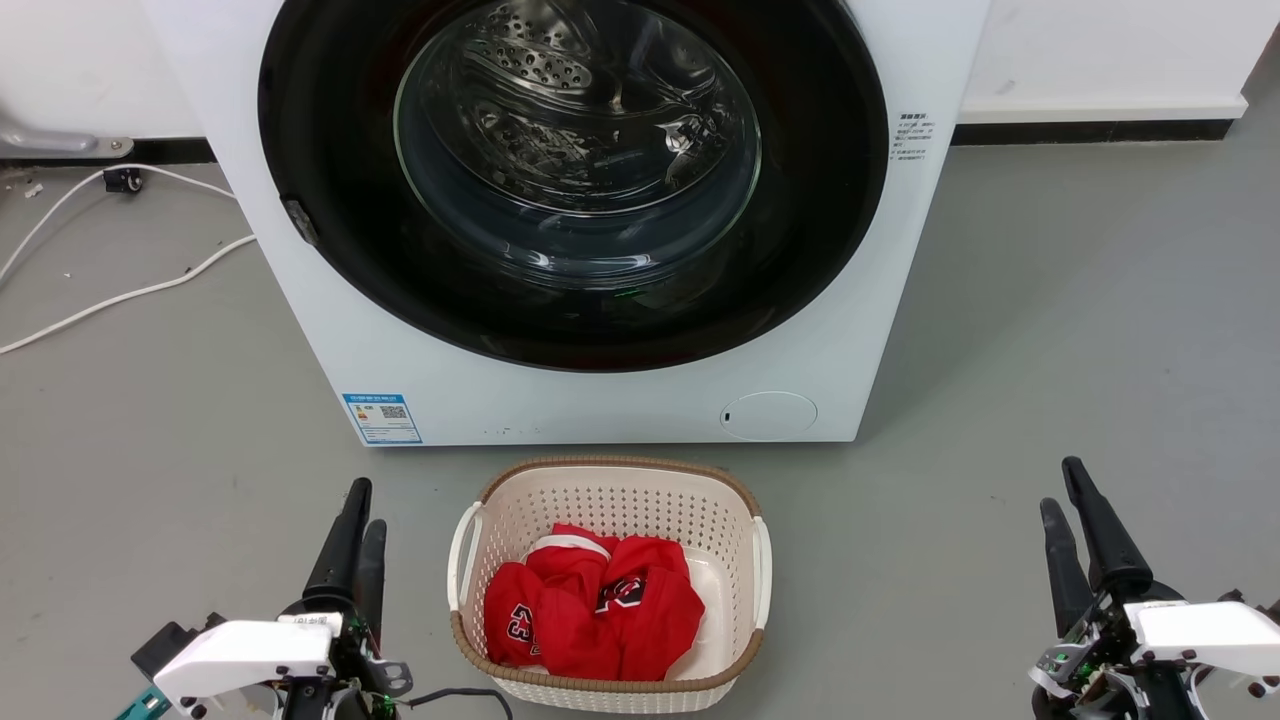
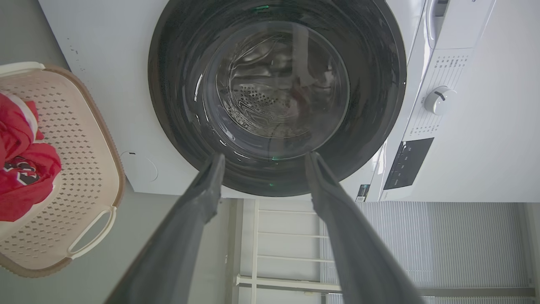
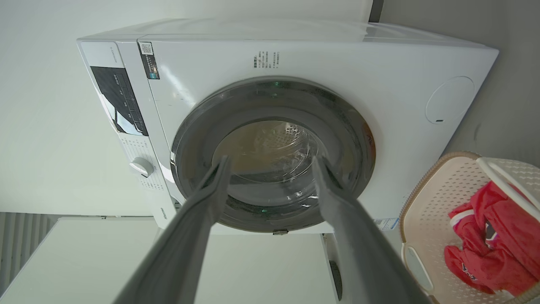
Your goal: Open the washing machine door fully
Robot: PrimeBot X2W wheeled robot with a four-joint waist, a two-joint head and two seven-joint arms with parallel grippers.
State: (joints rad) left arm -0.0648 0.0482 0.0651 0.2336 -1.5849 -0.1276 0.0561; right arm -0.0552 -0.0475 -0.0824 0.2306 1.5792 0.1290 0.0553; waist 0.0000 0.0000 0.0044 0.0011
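Low on washing machine [image 1: 600, 405], blue QR label [image 1: 381, 417], unreadable; left fingers [image 1: 338, 545], right fingers [image 1: 1100, 530] parted.

white washing machine [image 1: 560, 400] with a glossy black washing machine door [image 1: 575, 160] at upper centre; blue label [image 1: 381, 418] lower left; cream perforated laundry basket [image 1: 610, 468], brown woven rim; red jersey [image 1: 600, 610] with black-white numerals; grey floor [image 1: 1050, 320].

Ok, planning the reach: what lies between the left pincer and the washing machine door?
In the head view, bare grey floor, then the washing machine's white lower front.
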